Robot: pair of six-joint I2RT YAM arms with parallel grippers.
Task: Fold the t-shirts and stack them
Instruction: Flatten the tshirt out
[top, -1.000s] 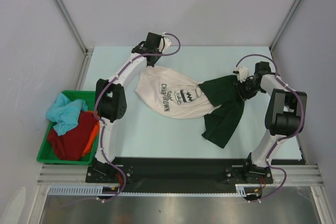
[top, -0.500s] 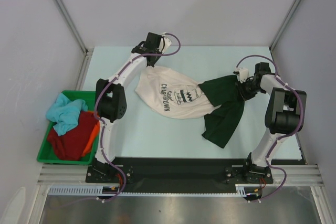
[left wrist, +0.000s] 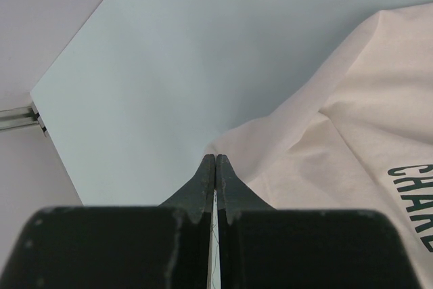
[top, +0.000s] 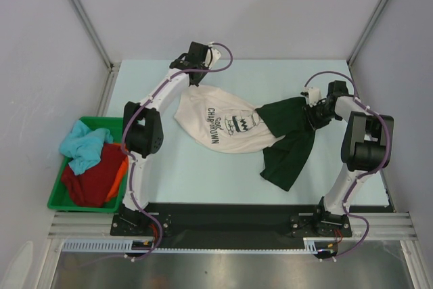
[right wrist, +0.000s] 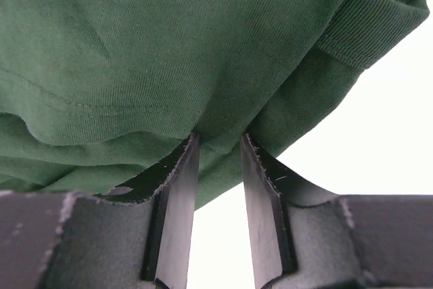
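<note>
A cream t-shirt (top: 226, 126) with black lettering lies crumpled in the middle of the table. My left gripper (top: 195, 86) is at its far left corner. In the left wrist view that gripper (left wrist: 215, 157) is shut, with a thin strip of the cream cloth (left wrist: 352, 120) pinched between the fingers. A dark green t-shirt (top: 287, 143) lies to the right and overlaps the cream one. My right gripper (top: 312, 114) is at its upper right edge. In the right wrist view the right gripper (right wrist: 218, 137) has its jaws apart, with a fold of green cloth (right wrist: 169, 45) bulging between the tips.
A green bin (top: 57, 201) stands off the table's left edge. It holds a light blue shirt (top: 84, 145), a dark red one (top: 95, 181) and a bit of orange cloth (top: 120, 174). Grey walls close in the table at the back and on both sides.
The right forearm has shifted slightly. The shirts and the left arm have not visibly moved.
</note>
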